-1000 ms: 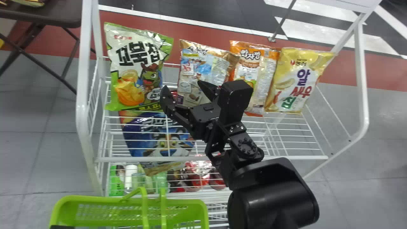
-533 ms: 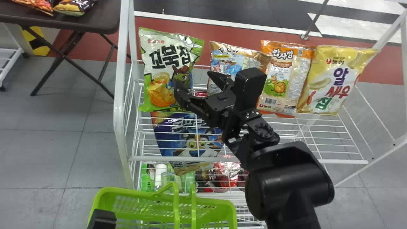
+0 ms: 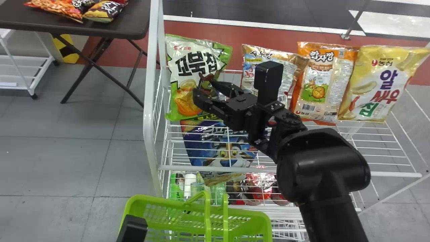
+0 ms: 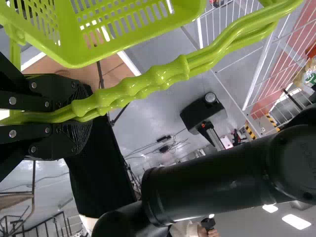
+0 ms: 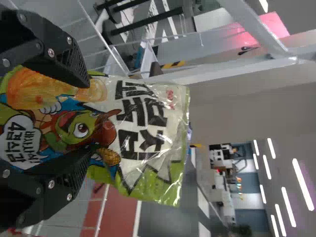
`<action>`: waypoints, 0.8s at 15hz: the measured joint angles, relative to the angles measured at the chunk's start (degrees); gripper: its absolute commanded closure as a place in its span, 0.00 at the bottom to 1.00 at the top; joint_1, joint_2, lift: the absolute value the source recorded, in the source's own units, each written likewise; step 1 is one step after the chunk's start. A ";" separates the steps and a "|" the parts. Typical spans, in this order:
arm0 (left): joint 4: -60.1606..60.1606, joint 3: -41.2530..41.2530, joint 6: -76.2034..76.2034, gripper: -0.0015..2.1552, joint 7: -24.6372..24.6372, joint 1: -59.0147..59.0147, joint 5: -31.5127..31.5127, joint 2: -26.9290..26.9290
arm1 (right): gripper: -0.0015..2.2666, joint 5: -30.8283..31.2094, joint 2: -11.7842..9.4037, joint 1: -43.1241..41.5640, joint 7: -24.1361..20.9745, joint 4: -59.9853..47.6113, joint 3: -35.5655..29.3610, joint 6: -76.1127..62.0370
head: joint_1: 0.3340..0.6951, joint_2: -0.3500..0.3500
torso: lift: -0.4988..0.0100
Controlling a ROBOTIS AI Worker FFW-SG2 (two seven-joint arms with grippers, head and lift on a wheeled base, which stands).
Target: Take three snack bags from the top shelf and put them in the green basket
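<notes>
My right gripper [image 3: 205, 89] stands open before the green-and-white snack bag [image 3: 183, 67], at the left end of the top shelf. In the right wrist view the spread fingers of the right gripper [image 5: 83, 118] overlap the lower part of that bag [image 5: 143, 118]. Further right along the shelf stand a brown-and-silver bag [image 3: 251, 62], partly behind the gripper, an orange bag [image 3: 315, 75] and a yellow bag [image 3: 379, 84]. My left gripper [image 3: 133, 227] is beside the green basket [image 3: 267, 223]; in the left wrist view the left gripper [image 4: 81, 114] is shut on the basket's handle [image 4: 143, 85].
Below the top bags, a blue bag [image 3: 218, 144] lies behind the wire shelf, with red packs [image 3: 262, 188] lower down. A white post [image 3: 152, 101] bounds the rack at its left. Beyond it stands a dark table [image 3: 111, 27] holding other snack bags.
The head view has turned left, so the rack and basket appear further right. Against the shelf, my right gripper has moved left, from the brown-and-silver bag to the green-and-white one.
</notes>
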 measured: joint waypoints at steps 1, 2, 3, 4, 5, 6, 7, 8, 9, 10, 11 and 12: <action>-0.14 0.02 0.28 0.94 0.00 0.01 0.15 0.00 | 0.99 -0.11 0.00 0.37 0.57 -0.47 -0.18 0.72 | 1.00 0.36 | 0.91; -0.36 0.04 0.52 0.94 0.01 0.09 0.23 0.02 | 0.99 -0.21 0.00 1.07 0.85 -1.40 -0.34 0.86 | 1.00 0.35 | 0.91; -0.63 0.05 0.69 0.94 0.06 0.27 0.24 0.04 | 0.99 -0.27 0.00 1.91 0.90 -2.64 -0.52 0.82 | 1.00 0.35 | 0.91; -1.02 0.03 0.89 0.94 0.07 0.44 0.22 0.05 | 0.99 -0.30 0.00 3.07 1.08 -4.37 -0.76 0.77 | 1.00 0.35 | 0.91; -1.38 0.00 1.21 0.94 0.07 0.57 0.20 0.06 | 0.99 -0.30 0.00 4.30 1.24 -6.31 -1.07 0.76 | 1.00 0.34 | 0.91; -1.85 -0.03 1.82 0.94 0.41 0.65 0.19 0.03 | 0.99 -0.25 0.00 5.76 1.31 -8.87 -1.43 0.82 | 1.00 0.33 | 0.91; -2.36 -0.12 2.69 0.94 0.97 0.66 0.11 0.00 | 0.99 -0.14 0.00 7.12 1.43 -11.70 -1.70 1.25 | 1.00 0.32 | 0.91; -2.72 -0.24 3.44 0.94 1.34 0.62 0.04 -0.02 | 0.99 -0.10 0.00 8.32 2.05 -14.54 -2.04 2.36 | 1.00 0.31 | 0.91; -2.99 -0.36 3.99 0.94 1.72 0.57 0.01 -0.03 | 0.99 -0.13 0.00 9.87 2.93 -18.07 -2.77 4.18 | 1.00 0.30 | 0.91; -3.14 -0.48 4.20 0.94 2.26 0.54 0.00 -0.03 | 0.99 -0.17 0.00 11.67 3.82 -21.80 -3.77 5.89 | 1.00 0.29 | 0.91; -3.20 -0.56 4.24 0.94 2.65 0.52 0.01 -0.03 | 0.99 -0.20 0.00 13.34 4.56 -24.93 -4.65 7.51 | 1.00 0.27 | 0.91; -3.22 -0.62 4.21 0.94 2.87 0.49 0.03 -0.09 | 0.99 -0.22 0.00 15.24 5.49 -28.83 -5.81 9.99 | 1.00 0.23 | 0.91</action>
